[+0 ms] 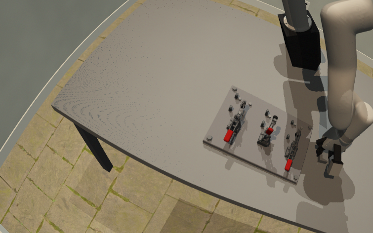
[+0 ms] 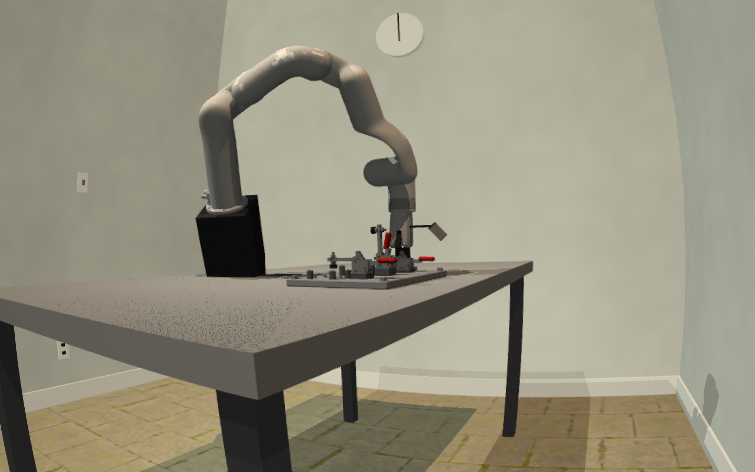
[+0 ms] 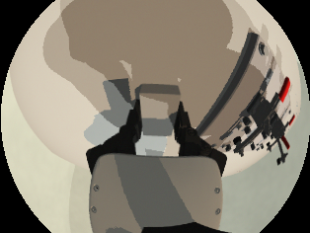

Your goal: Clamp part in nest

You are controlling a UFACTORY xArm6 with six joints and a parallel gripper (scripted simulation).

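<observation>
The part point(image 1: 322, 158) point(image 3: 157, 101) is a plain grey-tan block to the right of the fixture plate point(image 1: 216, 130) point(image 2: 333, 285). My gripper point(image 3: 158, 109) points down with its black fingers against both sides of the block, shut on it. Whether the block touches the table cannot be told. The left clamp point(image 1: 235, 123) and the right clamp point(image 1: 292, 145) have bars down and red handles lying outward; whether they are locked cannot be told. The middle clamp point(image 1: 265, 137) stands open, its bar point(image 2: 379, 237) raised. No part shows in the three nests.
Small dark blocks and pale pads stand on the plate at each nest, with bolt heads at its corners. The right clamp's red handle point(image 1: 288, 165) is the nearest to my gripper. The wrist camera box point(image 1: 335, 168) point(image 2: 437, 231) juts out beside the gripper. The table's front edge lies beyond the plate.
</observation>
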